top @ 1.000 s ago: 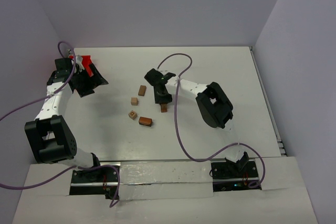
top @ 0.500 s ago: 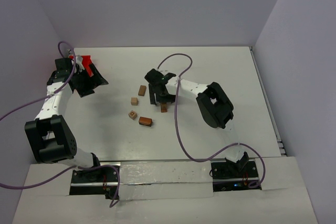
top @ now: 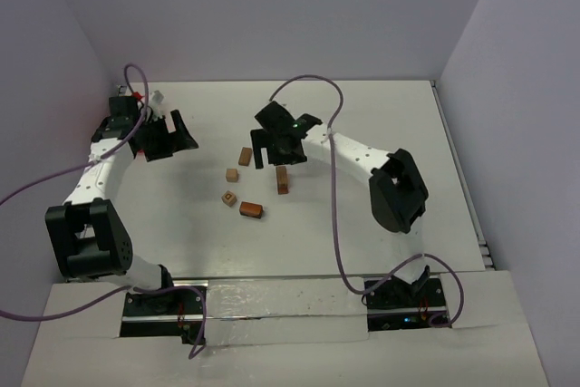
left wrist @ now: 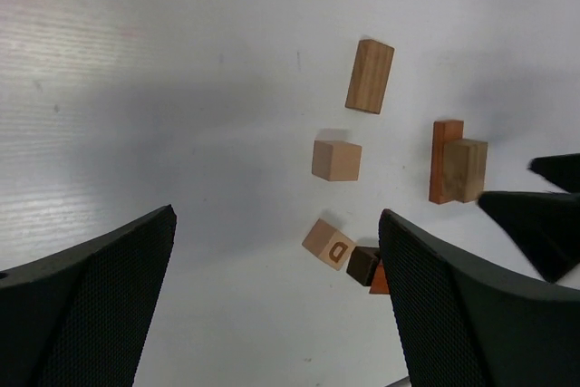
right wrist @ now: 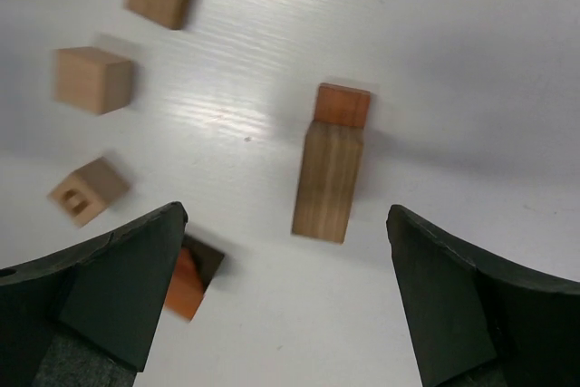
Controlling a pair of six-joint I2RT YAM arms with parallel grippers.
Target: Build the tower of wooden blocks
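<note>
Tower-building is at an early stage here: the wood block tower (top: 283, 178) sits just left of centre in the top view and, as I read it, counts two pieces. The right wrist view gives the best look: a tan cuboid (right wrist: 328, 180) with a reddish-brown block (right wrist: 343, 104) showing at its upper end, the two touching. My call is that the tan one rests on the red one, though from this angle I can't rule out side by side.

Long axis? From the top the pair makes a short strip running up and down the frame. From the right wrist, the tan cuboid's long side runs top to bottom, leaning a touch toward the lower left.

Plenty left to do. Four pieces lie loose on the table (top: 381, 133), left of the tower: a longer tan block (top: 245, 156), a small tan cube (top: 233, 174), a lettered cube (top: 228, 197), and lowest, a reddish-brown piece (top: 251, 210) with something dark against it. All of them look unstacked, so most of the build is ahead.

The right gripper (top: 276, 153) hangs just above the tower in the frame, fingers spread wide with nothing pinched. The left gripper (top: 170, 140) is well apart in the upper left, likewise spread wide and empty.
</note>
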